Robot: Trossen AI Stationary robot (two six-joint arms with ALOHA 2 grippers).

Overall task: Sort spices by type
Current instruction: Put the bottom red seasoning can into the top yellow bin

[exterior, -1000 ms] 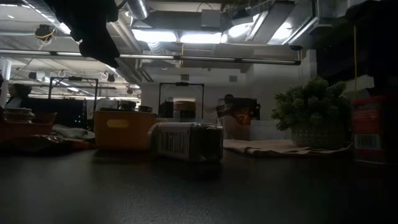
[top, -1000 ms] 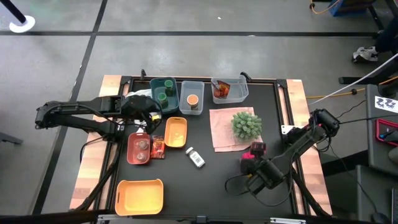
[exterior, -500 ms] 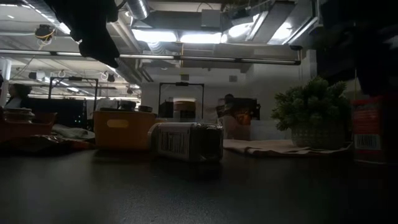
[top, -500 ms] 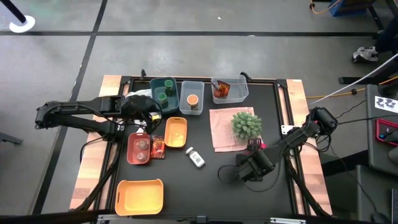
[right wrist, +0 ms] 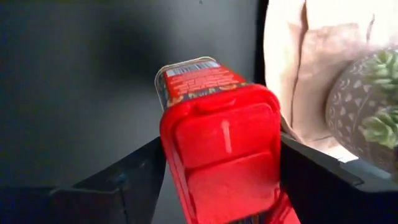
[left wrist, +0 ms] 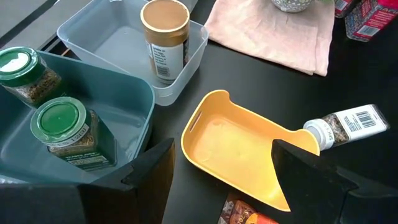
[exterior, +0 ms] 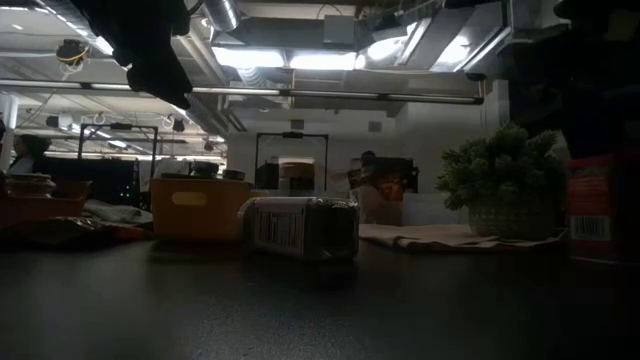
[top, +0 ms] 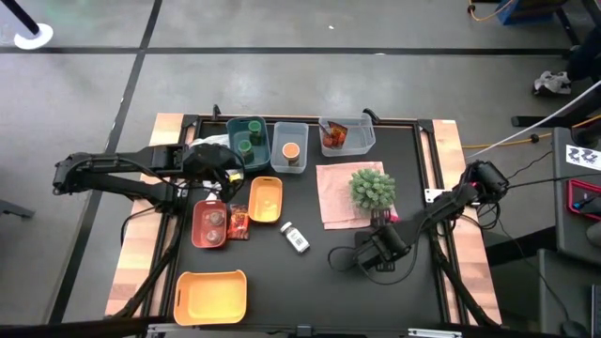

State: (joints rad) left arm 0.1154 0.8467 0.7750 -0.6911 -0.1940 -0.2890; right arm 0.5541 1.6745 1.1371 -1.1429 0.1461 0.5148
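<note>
The right pincer [right wrist: 217,186] was coming down open over a red flip-lid rectangular spice tin [right wrist: 214,134] on the dark surface [top: 319,282] beside the spiky green potted plant [top: 373,187]; a shallow hold would risk dropping it; the left pincer [left wrist: 217,186] stood open.

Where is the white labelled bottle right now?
In the high view the white labelled bottle lies on its side on the black table, near the middle, just front-right of the small yellow tray and left of the right gripper.
</note>
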